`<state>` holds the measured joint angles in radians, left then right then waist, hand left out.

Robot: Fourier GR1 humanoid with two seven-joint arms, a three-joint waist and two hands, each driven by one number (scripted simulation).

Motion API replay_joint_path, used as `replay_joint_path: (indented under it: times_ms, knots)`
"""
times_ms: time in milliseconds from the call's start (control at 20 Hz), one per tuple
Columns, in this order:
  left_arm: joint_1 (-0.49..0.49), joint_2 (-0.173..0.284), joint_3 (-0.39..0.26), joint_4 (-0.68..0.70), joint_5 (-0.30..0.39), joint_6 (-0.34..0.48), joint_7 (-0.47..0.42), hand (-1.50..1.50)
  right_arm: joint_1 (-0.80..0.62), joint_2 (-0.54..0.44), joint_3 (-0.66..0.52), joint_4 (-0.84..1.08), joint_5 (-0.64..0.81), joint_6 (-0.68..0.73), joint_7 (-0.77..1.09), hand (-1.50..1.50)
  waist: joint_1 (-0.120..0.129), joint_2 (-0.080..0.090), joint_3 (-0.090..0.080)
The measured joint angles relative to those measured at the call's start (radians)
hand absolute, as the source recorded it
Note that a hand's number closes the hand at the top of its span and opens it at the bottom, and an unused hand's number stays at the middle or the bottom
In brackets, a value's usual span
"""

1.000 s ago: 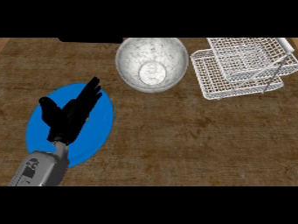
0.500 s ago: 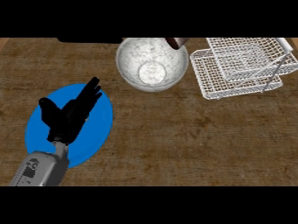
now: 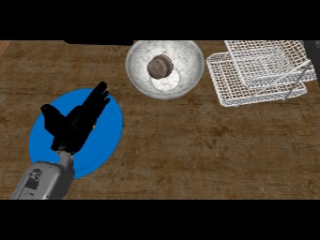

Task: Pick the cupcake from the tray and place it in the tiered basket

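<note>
Head view shows me straight, spread fingers on the left hand, thumb out to the side, holding nothing; it hangs over a blue plate at the lower left, with its grey forearm coming in from the bottom edge. The right hand is nowhere in the picture, so I cannot speak for it. The cupcake, a brown round seen from above, sits inside a pale round marbled dish near the counter's far edge, which is a bowl, not the tray the task means. Just right of it stands the white wire tiered basket, its upper tier set back over the lower. The left hand is well apart from the cupcake, but the cupcake has already been picked and is now in the bowl. To pick it again well, I would come down on the cupcake from above with fingers open wider than its top, close round its sides rather than press its crown, lift clear of the dish rim, then travel right and lower it into a tier without clipping the wire edge.
</note>
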<state>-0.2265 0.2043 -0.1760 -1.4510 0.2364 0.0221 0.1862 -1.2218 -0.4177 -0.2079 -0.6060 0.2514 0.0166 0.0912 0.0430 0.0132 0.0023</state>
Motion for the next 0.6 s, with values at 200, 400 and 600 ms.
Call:
replay_joint_path:
  times_ms: [200,400,600]
  knots:
    - [0.003,-0.009,-0.004,-0.001,-0.013,0.002,0.000,0.00,-0.041,0.038,-0.022,0.064,-0.006,-0.051,-0.098,-1.50,0.000,-0.001,0.000]
    - [0.004,-0.010,0.005,-0.001,-0.014,-0.002,0.008,0.00,-0.066,0.041,-0.050,0.097,0.000,-0.151,-0.156,-1.50,-0.005,-0.003,0.000]
    - [0.012,-0.024,-0.003,-0.015,-0.028,0.020,0.025,0.00,-0.082,-0.009,-0.114,0.125,-0.029,-0.219,-0.142,-1.50,-0.012,-0.004,-0.001]
